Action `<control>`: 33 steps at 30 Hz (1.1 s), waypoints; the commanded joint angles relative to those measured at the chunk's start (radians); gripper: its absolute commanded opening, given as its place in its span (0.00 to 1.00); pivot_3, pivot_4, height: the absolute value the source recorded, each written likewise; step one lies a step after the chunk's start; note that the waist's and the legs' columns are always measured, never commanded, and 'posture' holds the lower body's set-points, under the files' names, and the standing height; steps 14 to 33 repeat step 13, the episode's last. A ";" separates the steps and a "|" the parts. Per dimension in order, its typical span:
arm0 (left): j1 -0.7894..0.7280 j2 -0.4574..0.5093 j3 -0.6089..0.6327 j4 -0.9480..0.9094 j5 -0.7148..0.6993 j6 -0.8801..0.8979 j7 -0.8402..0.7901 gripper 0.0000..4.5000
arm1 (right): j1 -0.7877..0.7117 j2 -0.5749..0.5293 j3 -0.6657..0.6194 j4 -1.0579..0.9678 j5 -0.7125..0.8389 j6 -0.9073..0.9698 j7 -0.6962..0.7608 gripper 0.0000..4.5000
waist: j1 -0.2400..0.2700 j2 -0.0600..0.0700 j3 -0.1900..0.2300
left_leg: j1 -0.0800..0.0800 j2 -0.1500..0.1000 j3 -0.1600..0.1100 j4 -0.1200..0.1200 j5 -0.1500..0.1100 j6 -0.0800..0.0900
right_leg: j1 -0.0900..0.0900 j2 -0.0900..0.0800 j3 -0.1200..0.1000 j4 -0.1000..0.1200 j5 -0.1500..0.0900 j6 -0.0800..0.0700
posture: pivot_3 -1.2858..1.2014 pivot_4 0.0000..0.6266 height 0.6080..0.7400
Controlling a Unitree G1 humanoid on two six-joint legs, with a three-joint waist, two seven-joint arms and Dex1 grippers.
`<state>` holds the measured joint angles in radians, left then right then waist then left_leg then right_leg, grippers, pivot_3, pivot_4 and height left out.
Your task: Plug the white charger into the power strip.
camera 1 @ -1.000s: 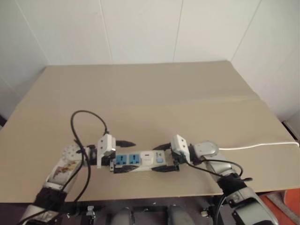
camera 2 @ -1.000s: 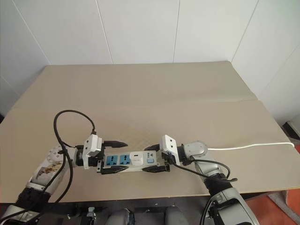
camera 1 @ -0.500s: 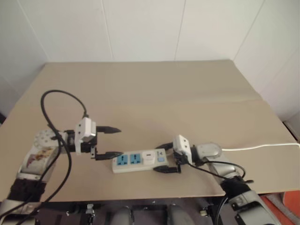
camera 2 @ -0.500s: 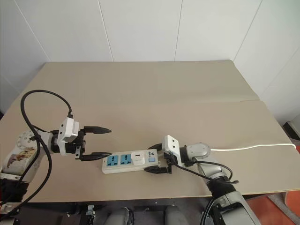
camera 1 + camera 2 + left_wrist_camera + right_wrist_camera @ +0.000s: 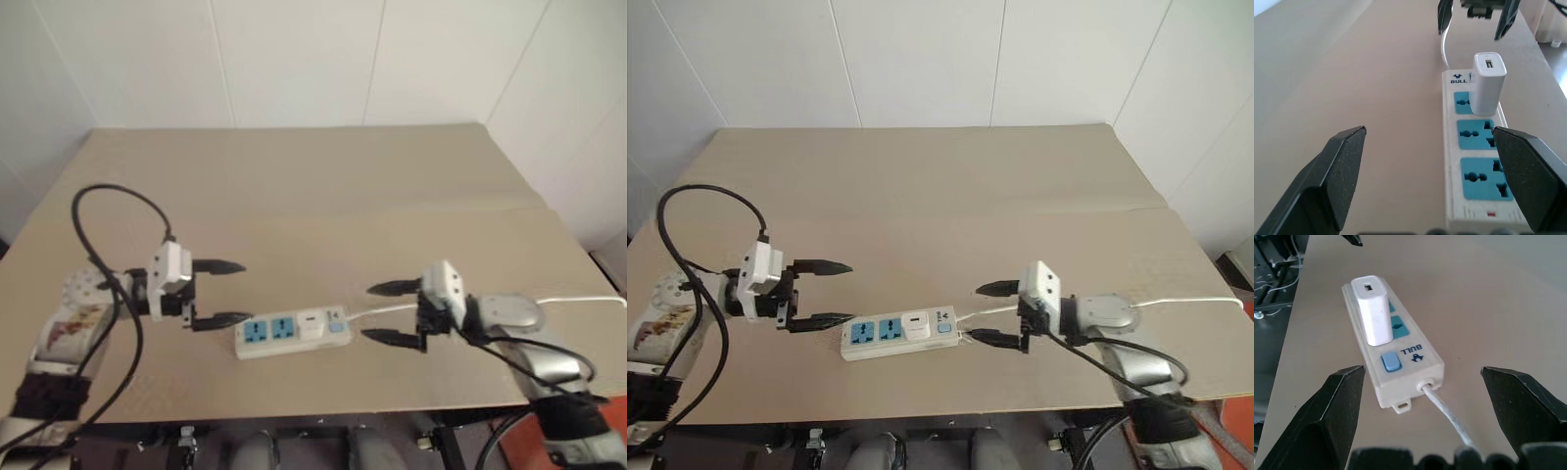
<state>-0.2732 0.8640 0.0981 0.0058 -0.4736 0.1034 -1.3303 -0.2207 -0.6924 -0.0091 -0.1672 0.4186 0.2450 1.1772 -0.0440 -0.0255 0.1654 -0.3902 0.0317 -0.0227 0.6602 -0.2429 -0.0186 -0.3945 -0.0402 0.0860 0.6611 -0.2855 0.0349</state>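
The power strip (image 5: 292, 333) lies flat on the tan table near its front edge. The white charger (image 5: 1488, 82) stands upright in the blue socket nearest the strip's switch end (image 5: 1374, 309). My left gripper (image 5: 245, 291) hovers open just left of the strip's free end, pointing along it, with nothing between its fingers. To the right of the switch end my right gripper (image 5: 368, 311) is open and empty too, straddling the strip's white cable (image 5: 549, 297) a short way off.
The cable runs right across the table (image 5: 921, 196) and off its right edge. A black cable loop (image 5: 108, 196) arches over my left wrist. A white panelled wall stands behind the table.
Both grippers have backed off the strip: the left moved away leftward first, then the right drew back to the right and spread its fingers. Strip and charger stayed put.
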 commanded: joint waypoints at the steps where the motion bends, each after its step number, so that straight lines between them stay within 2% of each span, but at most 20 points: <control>1: 0.038 0.054 0.088 -0.049 -0.028 0.001 -0.019 1.00 | 0.043 -0.050 -0.099 -0.053 0.053 0.010 0.002 0.99 | 0.000 0.000 0.001 | 0.000 0.000 0.000 0.000 0.000 0.000 | 0.000 0.000 0.000 0.000 0.000 0.000 | 0.52 0.24 1.00; 6: 0.115 0.125 0.189 -0.069 -0.041 0.014 -0.044 1.00 | 0.113 -0.121 -0.208 -0.068 0.085 0.007 0.009 0.99 | 0.001 0.000 0.001 | 0.000 0.000 0.001 0.000 0.000 0.000 | 0.000 0.000 0.000 0.000 0.000 0.000 | 0.52 0.24 1.00; 13: 0.201 0.165 0.271 -0.117 -0.072 0.050 -0.054 1.00 | 0.157 -0.166 -0.272 -0.072 0.107 0.005 0.015 0.99 | 0.001 -0.001 0.001 | 0.001 0.001 0.001 0.000 0.000 0.000 | 0.001 0.000 0.000 -0.001 0.000 0.000 | 0.52 0.24 1.00; 33: 0.201 0.165 0.271 -0.117 -0.072 0.050 -0.054 1.00 | 0.157 -0.166 -0.272 -0.072 0.107 0.005 0.015 0.99 | 0.001 -0.001 0.001 | 0.001 0.001 0.001 0.000 0.000 0.000 | 0.001 0.000 0.000 -0.001 0.000 0.000 | 0.52 0.24 1.00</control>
